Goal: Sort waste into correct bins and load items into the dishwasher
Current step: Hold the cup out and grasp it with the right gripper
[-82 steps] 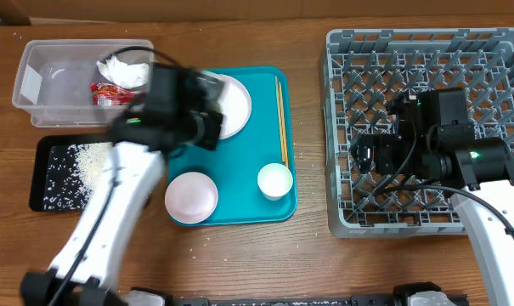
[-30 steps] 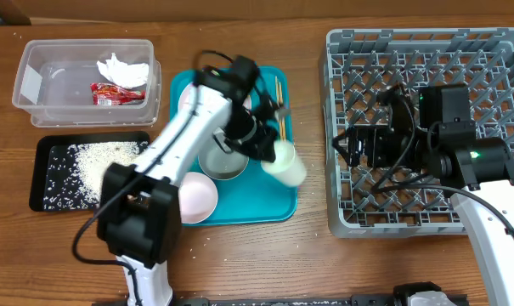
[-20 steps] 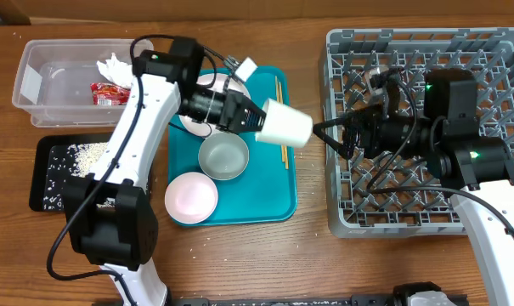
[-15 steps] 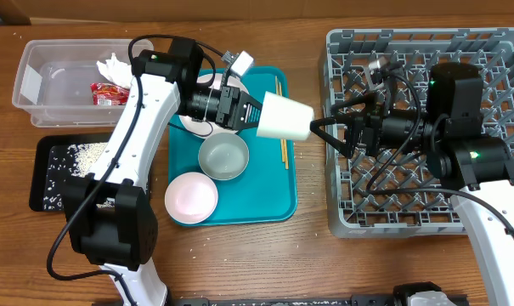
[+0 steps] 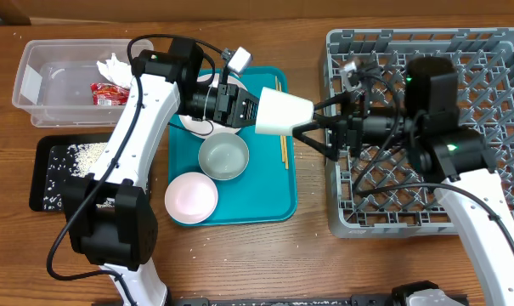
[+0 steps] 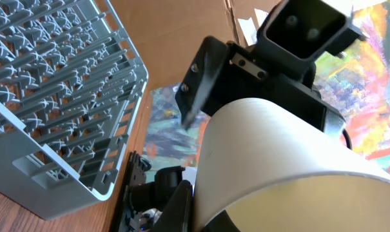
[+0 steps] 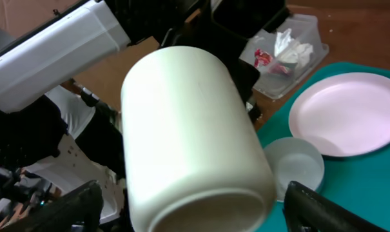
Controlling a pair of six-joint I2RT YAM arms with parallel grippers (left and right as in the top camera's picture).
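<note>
Overhead view: sorting looks mostly done, loading not begun. The red wrapper (image 5: 112,93) and white tissue (image 5: 121,70) lie in the clear tub (image 5: 40,85). Rice (image 5: 91,155) is heaped on the black tray (image 5: 37,174), w/ a few stray grains on the table nearby. The grey dish rack (image 5: 494,68) shows no dishes in it.

Left to load:
- the pink plate (image 7: 343,113), partly under the left arm
- a pale bowl (image 5: 223,157)
- a pink bowl (image 5: 191,195)
- the chopsticks (image 5: 283,153)

All of these sit on the teal tray (image 5: 257,200).

The white cup (image 5: 284,114) is in mid-air over the tray's right edge, lying on its side btwn the two arms. This looks like a hand-over toward the rack.

The left arm reaches right across the tray. The left gripper (image 5: 250,110) is clamped on the cup's wider end, apparently the rim, w/ the base pointing right. The right arm stretches left out over the rack's edge. The right gripper (image 5: 312,127) is spread wide and holds nothing. Its fingers flank the cup's narrow end. Contact can't be confirmed; the right wrist view shows both tips clear of the cup's sides.
</note>
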